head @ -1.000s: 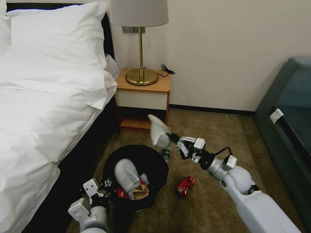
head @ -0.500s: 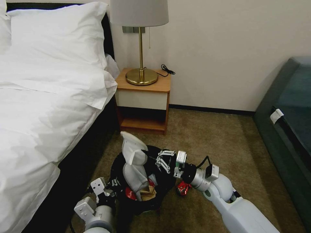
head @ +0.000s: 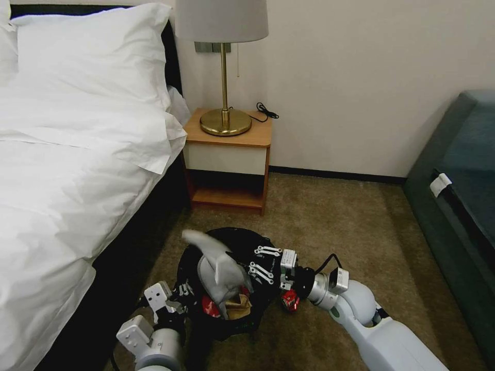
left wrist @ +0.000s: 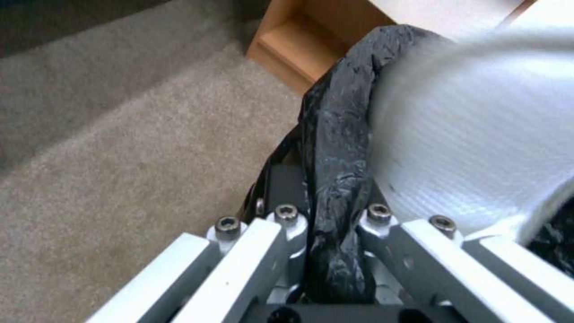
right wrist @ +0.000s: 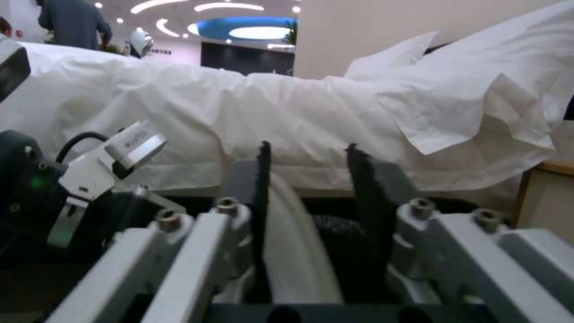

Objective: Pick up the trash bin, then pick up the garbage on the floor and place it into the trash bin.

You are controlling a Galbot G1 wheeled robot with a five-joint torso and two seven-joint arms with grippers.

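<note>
Left hand (left wrist: 326,251) clamps the bagged rim of the trash bin (head: 227,288), held off the carpet beside the bed. Right hand (head: 258,263) spread over the bin's right rim; slipper (head: 219,263) apparently released, half inside. Advice: withdraw upward, avoid snagging the liner. Red can (head: 290,300) remains on the floor.

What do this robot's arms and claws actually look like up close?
Both arms are smooth white-grey shells with silver wrist joints. The right arm carries a looping black cable and a small boxy camera. Each claw, left claw and right claw, has pale metal linkage bars with bolts and black fingertips.
</note>
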